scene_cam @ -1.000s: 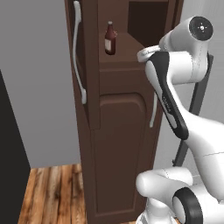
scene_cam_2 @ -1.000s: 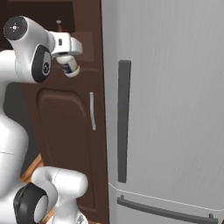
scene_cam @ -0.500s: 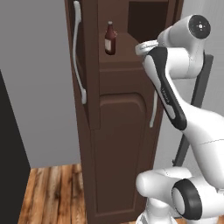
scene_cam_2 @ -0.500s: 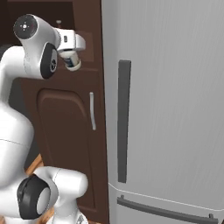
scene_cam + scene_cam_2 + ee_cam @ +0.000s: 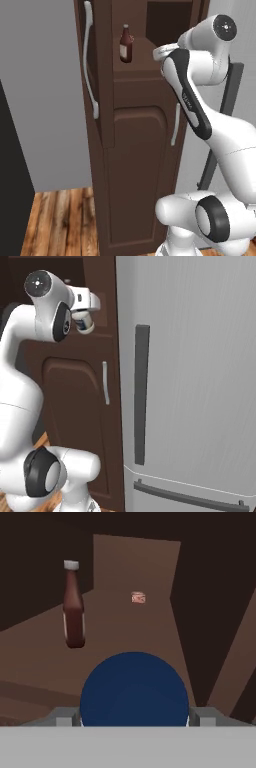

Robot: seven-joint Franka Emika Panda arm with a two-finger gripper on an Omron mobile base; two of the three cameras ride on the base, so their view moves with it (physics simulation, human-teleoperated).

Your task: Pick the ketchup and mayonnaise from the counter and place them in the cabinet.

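Note:
The ketchup (image 5: 125, 44) (image 5: 73, 607), a dark red-brown bottle with a pale cap, stands upright on the shelf of the cabinet's (image 5: 135, 150) open niche, left of centre. My gripper (image 5: 84, 320) (image 5: 132, 717) is shut on the mayonnaise (image 5: 85, 322), a short white jar with a dark label band. It holds the jar at the niche's front edge, right of the bottle. In the hand view the mayonnaise (image 5: 134, 689) is a dark blue round face between the fingertips (image 5: 62, 717). The counter is out of view.
A tall door (image 5: 97, 75) with a silver bar handle stands open at the cabinet's left. A grey fridge (image 5: 190, 381) rises directly right of the cabinet. A small pinkish thing (image 5: 138, 597) lies deep in the niche. The lower arched door (image 5: 75, 406) is closed.
The hand has risen a little and moved in toward the niche with the jar still in its grip. The ketchup has stayed in place.

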